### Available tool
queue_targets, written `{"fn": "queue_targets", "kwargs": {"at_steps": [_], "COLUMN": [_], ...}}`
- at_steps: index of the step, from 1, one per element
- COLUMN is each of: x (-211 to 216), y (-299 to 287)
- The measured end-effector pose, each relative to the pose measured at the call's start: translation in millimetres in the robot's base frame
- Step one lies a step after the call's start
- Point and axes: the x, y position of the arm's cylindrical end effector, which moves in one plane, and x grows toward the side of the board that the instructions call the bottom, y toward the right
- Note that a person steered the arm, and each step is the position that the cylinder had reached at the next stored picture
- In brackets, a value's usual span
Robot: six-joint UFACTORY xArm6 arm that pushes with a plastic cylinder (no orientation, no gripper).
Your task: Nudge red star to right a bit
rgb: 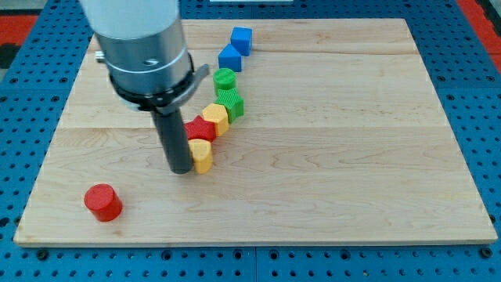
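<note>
Wood fills most of your view: the board [329, 180] is a pale plank surface lying on a blue pegboard [23, 47]. Nearest the view's bottom, at the left, you have a red cylinder [102, 202] standing alone, well apart from everything else.

Further up, near the middle, my tip [181, 170] rests on the board. There are no fingers to report on this rod; it ends plain, with nothing to spread or clamp. The tip sits just to the left of a yellow block [201, 155], so close that you cannot tell whether they touch; that block's shape is hard to make out.

Directly above the yellow block you find the red star [200, 128], partly hidden behind the rod, so only its right part shows. It lies just to the right of the rod's shaft, touching the yellow block below it and a second yellow block [215, 119], roughly hexagonal, at its upper right.

From there the line runs on toward the view's top right: a green star-like block [230, 103], then a green cylinder [225, 78], then a blue block [230, 57], and farthest of all a blue cube [242, 39].
</note>
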Motion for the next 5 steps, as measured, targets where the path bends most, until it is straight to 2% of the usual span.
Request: {"fn": "queue_targets", "kwargs": {"at_steps": [2,4,5], "x": [-8.2,-12.4,-32.4], "y": [-3.5,-47.8,-48.2]}}
